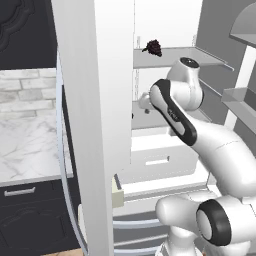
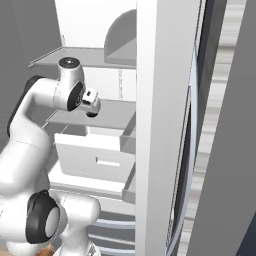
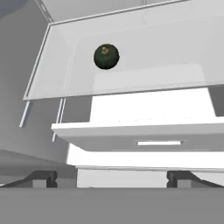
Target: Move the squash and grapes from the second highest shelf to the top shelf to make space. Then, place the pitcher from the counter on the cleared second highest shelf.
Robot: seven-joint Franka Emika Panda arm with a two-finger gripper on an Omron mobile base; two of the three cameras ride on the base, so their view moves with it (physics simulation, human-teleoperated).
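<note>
Item: small, bumpy, dark purple-black cluster of grapes [image 1: 153,47], resting on the thin, flat, light-grey top shelf [image 1: 185,55] of the open fridge, toward its left end beside the white inner wall. Item: round, dark green squash [image 3: 106,56] with a small pale stem spot, sitting alone on the flat, mid-grey second highest shelf [image 3: 175,61], left of centre and well back from the pale front edge. Item: white drawer with a slot handle [image 3: 159,142], directly under that shelf; the same drawer appears in the right base view below the arm's wrist. Item: white robot arm with dark joints [image 1: 175,112], reaching from the base into the fridge at the height of the second highest shelf [image 2: 107,116]. Item: two-finger gripper [image 3: 112,178], jaws spread wide with nothing between them; its two dark finger tips [image 3: 41,178] stand far apart at the bottom of the hand view, pointed at the drawer front, with the squash above and ahead, not touched. Item: white marble counter with grey veins [image 1: 30,145], left of the tall white fridge door [image 1: 92,125], over dark cabinet fronts with a silver handle [image 1: 19,191]. Item: pale grey brick backsplash [image 1: 27,90] behind the counter.
</note>
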